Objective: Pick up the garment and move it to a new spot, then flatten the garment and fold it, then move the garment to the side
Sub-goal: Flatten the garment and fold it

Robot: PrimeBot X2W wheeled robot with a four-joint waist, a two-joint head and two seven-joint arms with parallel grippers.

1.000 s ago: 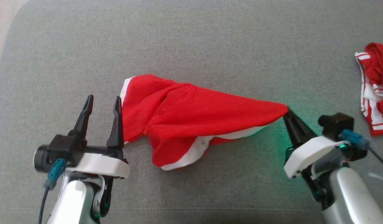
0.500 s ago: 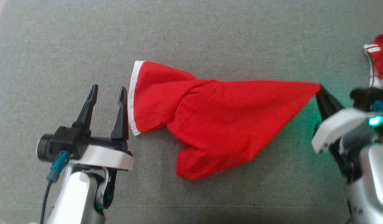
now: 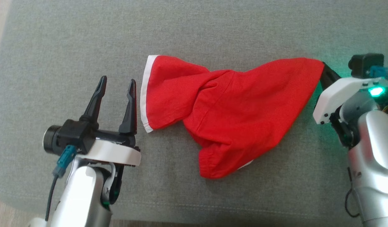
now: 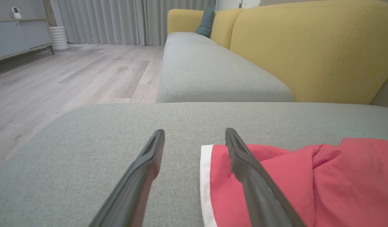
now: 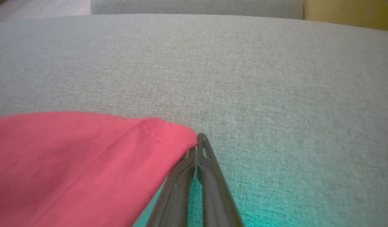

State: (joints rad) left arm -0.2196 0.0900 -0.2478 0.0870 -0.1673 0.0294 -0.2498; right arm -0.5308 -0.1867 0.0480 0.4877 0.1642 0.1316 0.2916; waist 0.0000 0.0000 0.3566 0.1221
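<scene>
The right jaws are just starting to open on the far right corner of the garment, a red cloth with a white hem. Their dark fingers are pinching only the tip of that corner. In the right wrist view the fingers are meeting, with the garment spilling away to one side of them. From that pinch the cloth is stretching leftward across the grey cushion, so its long axis is running left to right between the two arms. Midway along it is bunching into a twist, and a loose lobe is sagging toward the near edge of the cushion.

The left jaws are standing wide open and holding nothing. Their fingers are pointing far, side-on to the cloth. The white hem is lying just to the right of them, apparently not touching. In the left wrist view one finger is crossing in front of the red cloth, low over the cushion. Whether it is touching the cloth there, I cannot tell.

The left arm is the nearer one to the free end, so the coming move is probably turning on that small gap. The hem is running near to far, parallel with the open fingers, so the jaws would need to shift right or turn to be straddling its edge. The hemmed end is pointing left and the pinched corner right. The twist is suggesting that flattening is not yet done.
</scene>
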